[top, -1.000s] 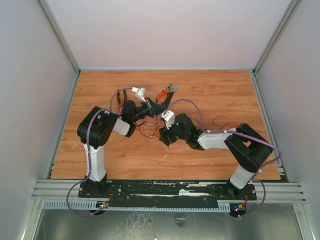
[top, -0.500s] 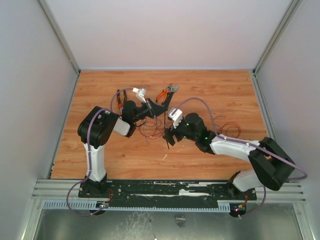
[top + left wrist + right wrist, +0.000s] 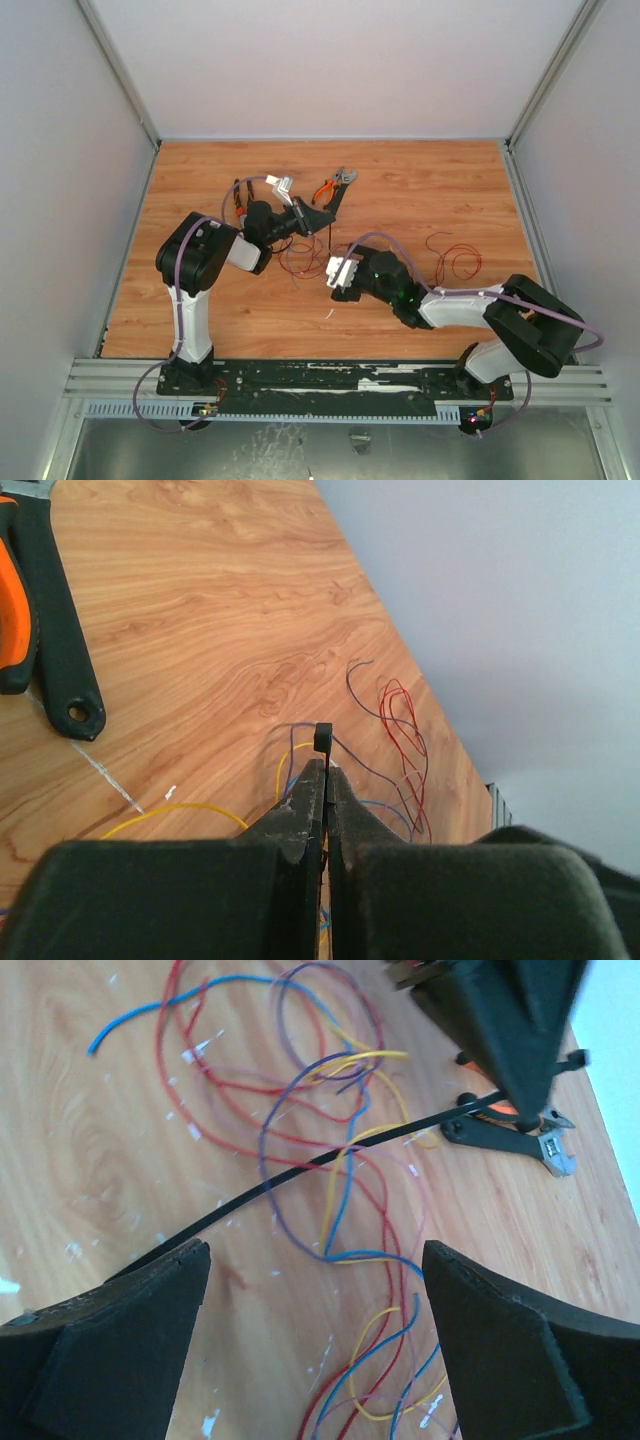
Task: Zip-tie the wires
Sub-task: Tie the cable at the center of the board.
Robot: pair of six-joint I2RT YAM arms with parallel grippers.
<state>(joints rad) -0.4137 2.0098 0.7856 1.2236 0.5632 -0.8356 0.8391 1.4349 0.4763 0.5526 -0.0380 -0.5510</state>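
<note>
The wires [image 3: 300,260] lie in a loose red, blue, yellow and purple tangle between the two grippers. My left gripper [image 3: 312,218] is shut on the zip tie [image 3: 322,737], whose head sticks out past the fingertips. In the right wrist view the black strip [image 3: 266,1183] runs from the left gripper [image 3: 535,1095] across the wires [image 3: 345,1210] to beside my lower-left finger [image 3: 110,1340]. My right gripper [image 3: 338,283] is wide open and empty, low over the tangle, with wires between its jaws [image 3: 315,1250].
Orange-handled pliers [image 3: 325,190] and a black adjustable wrench [image 3: 343,183] lie behind the left gripper, also in the left wrist view [image 3: 60,650]. A second bunch of red wire loops [image 3: 455,258] lies to the right. White walls enclose the wooden table [image 3: 450,190].
My right arm has swung its elbow out to the right and down, uncovering the red loops. Its gripper has dropped slightly toward me over the tangle. The left arm has not moved.
</note>
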